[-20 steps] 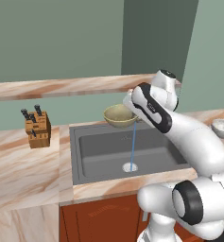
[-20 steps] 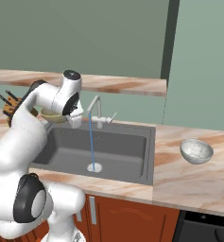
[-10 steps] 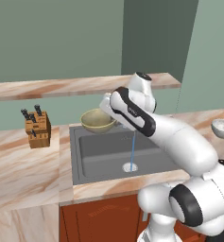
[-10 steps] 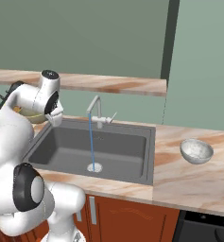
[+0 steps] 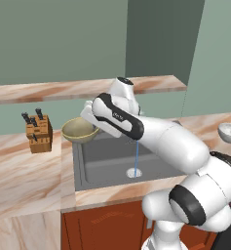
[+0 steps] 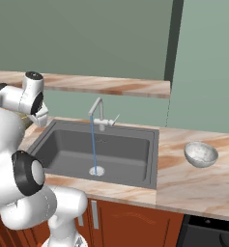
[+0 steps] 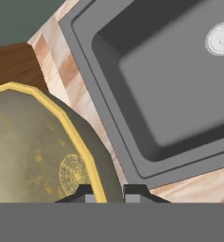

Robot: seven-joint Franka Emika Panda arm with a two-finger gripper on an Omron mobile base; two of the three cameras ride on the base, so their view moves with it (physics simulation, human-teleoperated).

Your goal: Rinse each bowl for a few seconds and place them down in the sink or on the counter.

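We had the gripper (image 7: 106, 191) clamped on the rim of the olive-gold bowl (image 5: 80, 130), carried level above the sink's (image 5: 95, 168) left edge, likely to set it on the counter (image 5: 24, 171) there.

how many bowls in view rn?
2. Olive-gold bowl held in the gripper over the sink's left edge; grey bowl on the counter right of it.

Arm extended forward and to its left, forearm roughly level. Gripper (image 7: 105, 191) closed, one fingertip on each side of the olive-gold bowl (image 5: 79, 131) rim.
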